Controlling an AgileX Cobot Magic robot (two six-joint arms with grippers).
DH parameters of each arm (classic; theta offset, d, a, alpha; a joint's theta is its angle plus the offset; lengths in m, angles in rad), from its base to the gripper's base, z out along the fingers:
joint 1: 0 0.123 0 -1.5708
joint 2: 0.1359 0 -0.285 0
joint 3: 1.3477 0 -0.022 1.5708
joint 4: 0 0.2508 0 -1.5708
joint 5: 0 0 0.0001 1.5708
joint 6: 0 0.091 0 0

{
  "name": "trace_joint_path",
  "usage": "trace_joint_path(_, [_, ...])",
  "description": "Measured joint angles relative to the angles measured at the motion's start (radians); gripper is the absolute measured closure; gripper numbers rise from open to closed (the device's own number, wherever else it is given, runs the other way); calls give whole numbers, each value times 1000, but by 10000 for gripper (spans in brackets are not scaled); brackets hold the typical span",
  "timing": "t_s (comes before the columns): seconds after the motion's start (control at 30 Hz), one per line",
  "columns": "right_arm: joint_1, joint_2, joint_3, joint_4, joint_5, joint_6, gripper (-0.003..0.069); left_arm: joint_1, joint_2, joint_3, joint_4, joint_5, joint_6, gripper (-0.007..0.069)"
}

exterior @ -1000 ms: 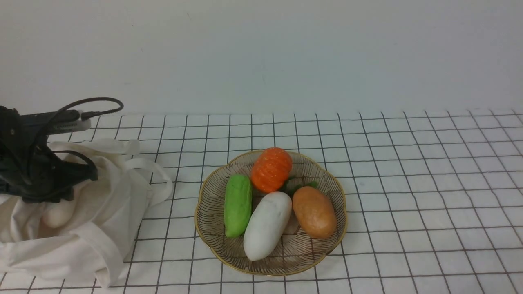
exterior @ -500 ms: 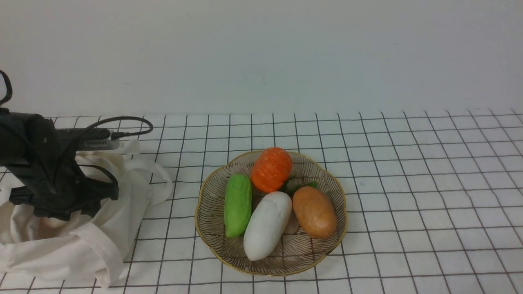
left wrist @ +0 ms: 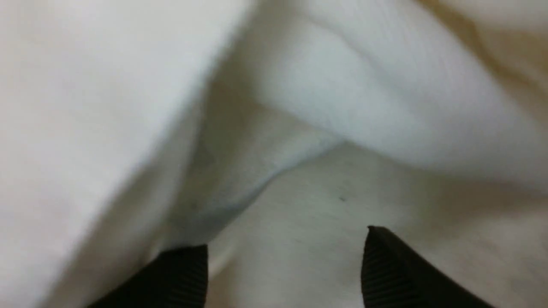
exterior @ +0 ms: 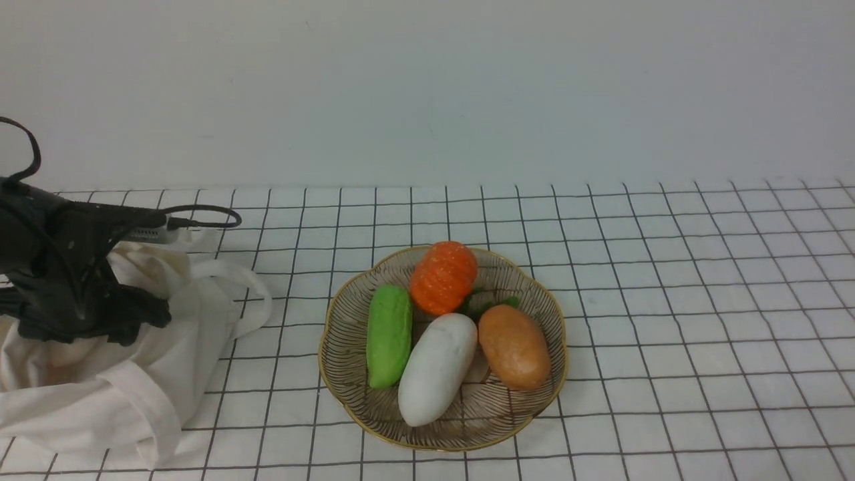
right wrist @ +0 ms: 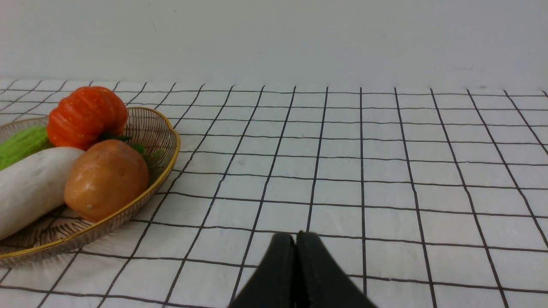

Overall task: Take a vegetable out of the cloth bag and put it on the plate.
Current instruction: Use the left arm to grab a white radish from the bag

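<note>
The off-white cloth bag [exterior: 100, 394] lies crumpled at the front left. My left gripper [exterior: 127, 321] is down in its mouth. In the left wrist view its jaws [left wrist: 282, 244] stand wide open, with bag fabric [left wrist: 107, 107] between them and all around; the picture is blurred. The radish in the bag is hidden in the front view. The gold-rimmed plate [exterior: 327, 354] sits mid-table and also shows in the right wrist view [right wrist: 169, 141]. My right gripper [right wrist: 295, 235] is shut and empty, low over the cloth to the right of the plate, out of the front view.
On the plate lie a second white radish [exterior: 437, 367], a green cucumber [exterior: 389, 337], an orange pumpkin [exterior: 443, 277] and a brown potato [exterior: 514, 347]. A bag strap [exterior: 257, 300] loops toward the plate. A white wall stands behind the checked tablecloth [exterior: 701, 300].
My left gripper pushed right and down into the bag, then drew back left and slightly up. The bag and its strap shifted left with it. The pale radish seen in the bag is now covered.
</note>
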Motion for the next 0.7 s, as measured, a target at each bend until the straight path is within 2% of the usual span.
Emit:
trace_joint_path(0.13, [0, 0, 0, 0, 0, 0, 673, 0, -4, 0, 111, -1, -101, 180])
trace_joint_path(0.43, [0, 0, 0, 0, 0, 0, 673, 0, 8, 0, 299, -11, -241, 180])
trace_joint_path(0.7, [0, 0, 0, 0, 0, 0, 673, 0, 33, 0, 539, -27, -434, 180])
